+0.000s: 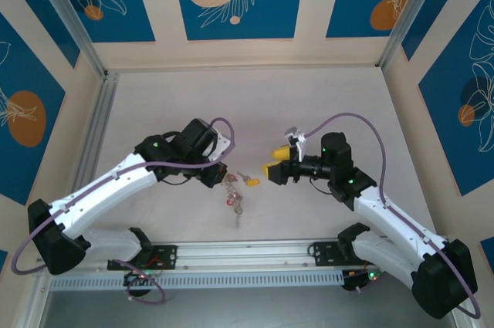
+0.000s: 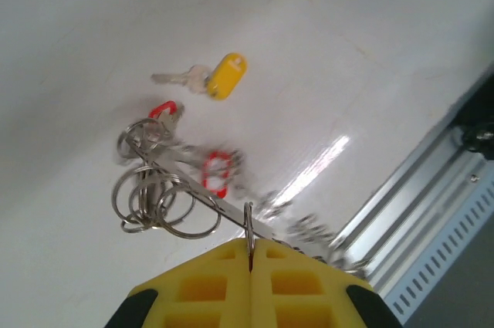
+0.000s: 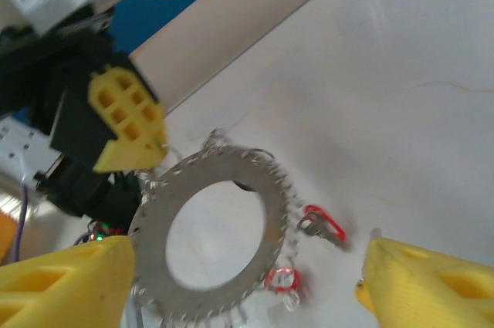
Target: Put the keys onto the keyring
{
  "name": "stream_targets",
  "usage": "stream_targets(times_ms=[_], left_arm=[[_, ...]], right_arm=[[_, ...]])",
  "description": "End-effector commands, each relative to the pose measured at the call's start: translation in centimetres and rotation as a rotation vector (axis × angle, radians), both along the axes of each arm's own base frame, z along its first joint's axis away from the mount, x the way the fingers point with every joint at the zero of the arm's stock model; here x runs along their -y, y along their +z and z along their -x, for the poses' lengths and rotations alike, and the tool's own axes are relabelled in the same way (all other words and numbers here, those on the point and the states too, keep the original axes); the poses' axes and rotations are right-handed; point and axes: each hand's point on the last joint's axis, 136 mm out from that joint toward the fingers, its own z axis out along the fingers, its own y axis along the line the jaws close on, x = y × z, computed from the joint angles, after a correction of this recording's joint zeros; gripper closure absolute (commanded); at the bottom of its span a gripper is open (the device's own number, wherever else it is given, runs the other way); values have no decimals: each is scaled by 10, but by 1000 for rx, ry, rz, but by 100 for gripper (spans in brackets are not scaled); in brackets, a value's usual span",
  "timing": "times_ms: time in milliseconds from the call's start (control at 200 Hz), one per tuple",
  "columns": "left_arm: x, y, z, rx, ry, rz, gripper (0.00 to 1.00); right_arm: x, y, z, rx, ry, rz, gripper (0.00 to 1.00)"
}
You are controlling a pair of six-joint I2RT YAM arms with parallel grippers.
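Observation:
The keyring is a flat silver disc with a big centre hole and small loops round its rim. It hangs tilted just above the table. My left gripper is shut on one of its rim loops, so the keyring shows edge-on there. Red-headed keys dangle from the rim, blurred. A yellow-tagged key lies apart on the table. My right gripper stands open facing the ring, one finger on each side and touching nothing. From above, the left gripper, keyring, yellow-tagged key and right gripper cluster mid-table.
Several plain split rings hang bunched at one end of the keyring. An aluminium rail runs along the near table edge, close below the hanging ring. Blue patterned panels wall in the white table.

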Motion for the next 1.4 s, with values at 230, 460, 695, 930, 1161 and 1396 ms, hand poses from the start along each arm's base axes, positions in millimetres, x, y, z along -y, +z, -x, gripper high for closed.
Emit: stream_targets(times_ms=[230, 460, 695, 930, 1161, 1396], left_arm=[[41, 82, 4, 196, -226, 347, 100], [38, 85, 2, 236, -206, 406, 100], [20, 71, 0, 250, -157, 414, 100], [-1, 48, 4, 251, -107, 424, 100], [-29, 24, 10, 240, -8, 385, 100], [-57, 21, 9, 245, 151, 364, 100]], right_arm=[[-27, 38, 13, 82, 139, -27, 51], [-42, 48, 14, 93, 195, -42, 58], [-44, 40, 9, 43, 171, -38, 59], [-27, -28, -37, -163, -106, 192, 51], [-14, -124, -58, -473, -227, 546, 53], [-32, -163, -55, -530, -200, 722, 56]])
